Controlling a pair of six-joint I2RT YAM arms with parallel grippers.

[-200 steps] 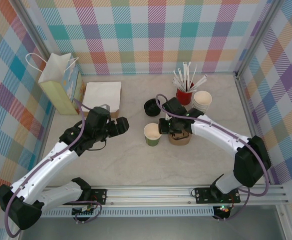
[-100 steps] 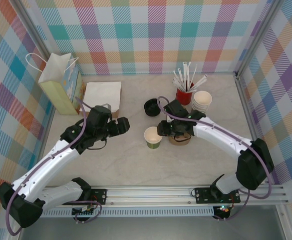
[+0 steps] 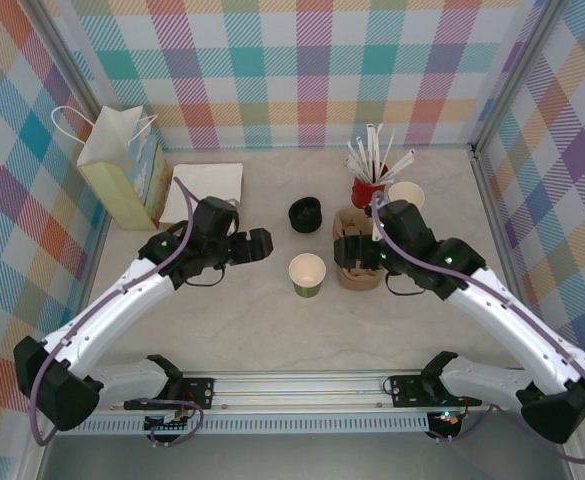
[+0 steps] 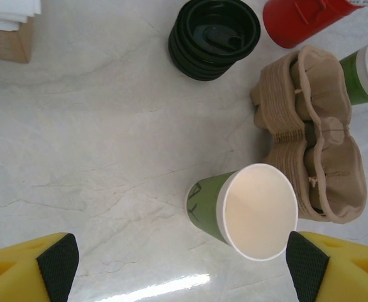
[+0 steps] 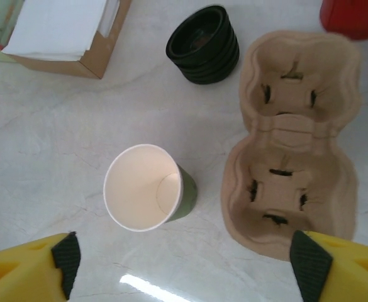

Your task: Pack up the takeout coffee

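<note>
We see the left gripper (image 3: pixel 259 246), jaws wide, just left of the lidless green cup (image 3: pixel 306 273) standing upright on the table (image 3: pixel 272 335); black lids (image 3: pixel 305 213) sit stacked on its far side; the right gripper (image 3: pixel 346 252), equally wide, hovers above the carrier (image 3: pixel 358 279).

Two white arms angled inward, both sets of jaws spread wide

The left arm (image 3: pixel 122 300) reaches up and rightward from its base, and the left jaws gape, with yellow, black-padded fingertips (image 4: pixel 20 272) far apart in its wrist view. The right arm (image 3: pixel 507 305) bends leftward, and the right jaws stand equally wide, fingertips (image 5: pixel 20 272) gripping nothing.
</note>
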